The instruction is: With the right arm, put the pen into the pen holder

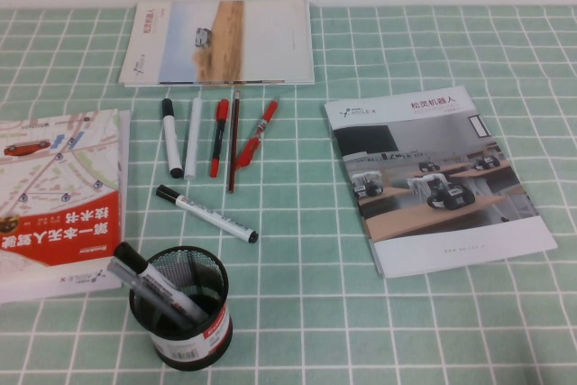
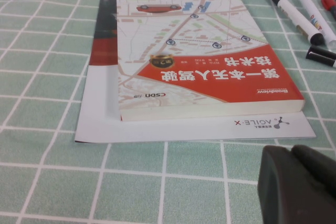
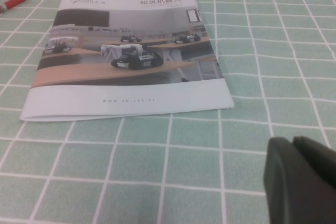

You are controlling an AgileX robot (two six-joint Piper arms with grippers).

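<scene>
The black mesh pen holder stands at the front left of the table. In it lean one white marker with a black cap and a translucent grey pen. A second white marker lies slanted on the cloth just behind the holder. A third lies in the row of pens further back and also shows in the left wrist view. Neither arm shows in the high view. My right gripper is shut and empty, low over the cloth near a brochure. My left gripper is shut and empty near the red book.
A red and white book on a white sheet lies left of the holder. A robot brochure lies at the right, and a closed booklet at the back. A white pen, two red pens and a dark slim pen lie in the row.
</scene>
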